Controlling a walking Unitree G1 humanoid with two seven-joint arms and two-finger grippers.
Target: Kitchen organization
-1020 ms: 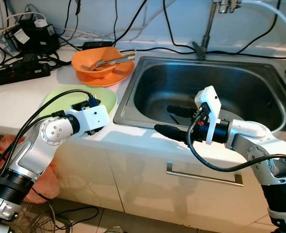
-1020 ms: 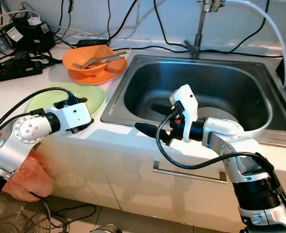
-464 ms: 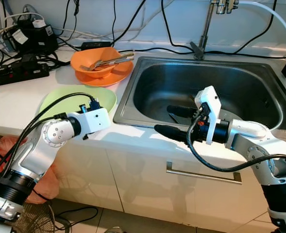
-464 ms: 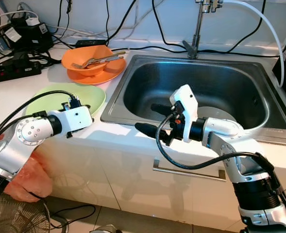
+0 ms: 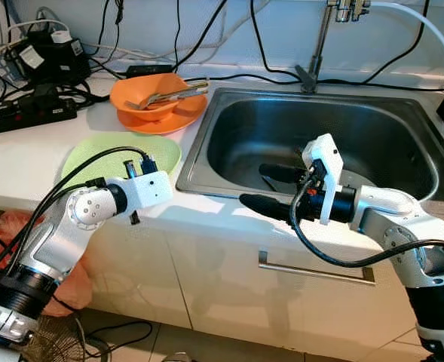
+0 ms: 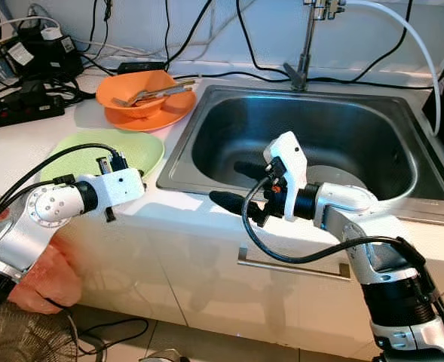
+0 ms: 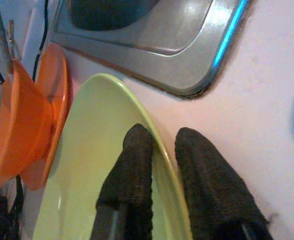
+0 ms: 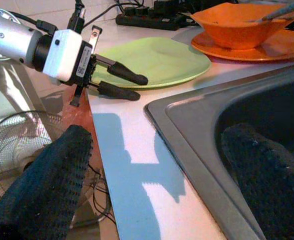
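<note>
White counter [image 5: 26,154] with a steel sink [image 5: 229,177] set in it, cabinet front and drawer handle [image 5: 316,273] below; wall behind strung with black cables [image 5: 180,30].

Far left, back: power strip [image 5: 26,113] and adapters [image 5: 44,53], tangled in leads.

Left of sink, back: orange bowl [image 5: 152,94] on an orange plate [image 5: 185,113], cutlery [image 5: 173,93] lying across the bowl. Bowl and plate stand just beside the sink rim.

Left of sink, front: green plate [image 5: 93,154], flat on the counter, near the orange plate but apart from it, its edge close to the sink's corner.

Left gripper [image 7: 161,165]: at the green plate's near edge. Fingers [image 7: 134,165] narrowly parted and straddling the rim, one over the plate's face, the other outside it over the counter. Whether they pinch the rim cannot be told; a thin gap shows on each side in the wrist view. From the right wrist view the same gripper [image 8: 132,85] reaches level across the counter edge to the plate.

Below left: orange bag [image 5: 63,286] and a fan grille [image 5: 52,343] on the floor.

Centre: faucet [image 5: 319,45] at the back of the sink, white hose [image 5: 425,30] arching right.

Right gripper [image 5: 270,188]: at the sink's front rim, fingers spread wide and empty, one inside the basin, the other outside over the counter's front lip.

Basin, right: a round pale dish [image 6: 335,178], partly hidden behind the right arm.
</note>
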